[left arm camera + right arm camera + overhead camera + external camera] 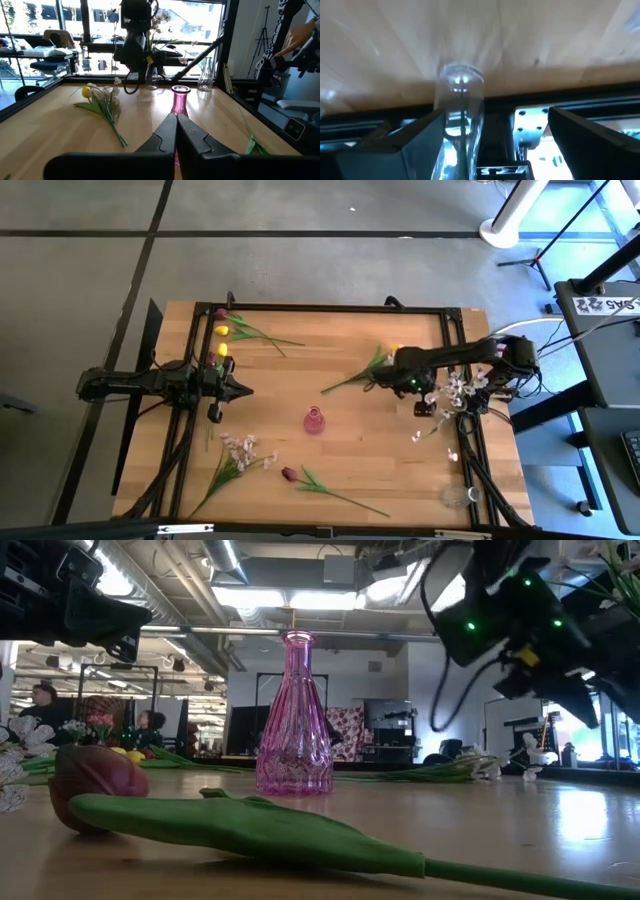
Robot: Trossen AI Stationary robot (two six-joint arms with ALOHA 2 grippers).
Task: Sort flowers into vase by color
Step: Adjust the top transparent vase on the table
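Left gripper (238, 390) is held over the table's left side, jaws pressed shut on nothing; the shut fingers (176, 134) are confirmed by the left wrist view, pointed at the pink vase (180, 100). Yellow and maroon tulips (222, 332) are seen beside the left arm at the far left edge. A white-pink spray (240, 450) and a single maroon tulip (288, 474) are laid near the front edge. That tulip's head (95, 780) and its green leaf are shown close up in the low view only. The pink vase (314, 420) is stood upright mid-table, with no flower in it; its ribbed glass (293, 715) is made out only in the low view. A yellow tulip with a spray (385, 360) is laid right of centre, also caught in the left wrist view (95, 95). Right gripper (432, 398) is placed over the right side among white-pink blossoms (456, 388). Its jaws are shown closest in the right wrist view (492, 135): spread wide, with a clear vase (460, 100) standing between them by the table edge, apparently ungripped. A white label (590, 305) is seen on the side desk, its writing not readable.
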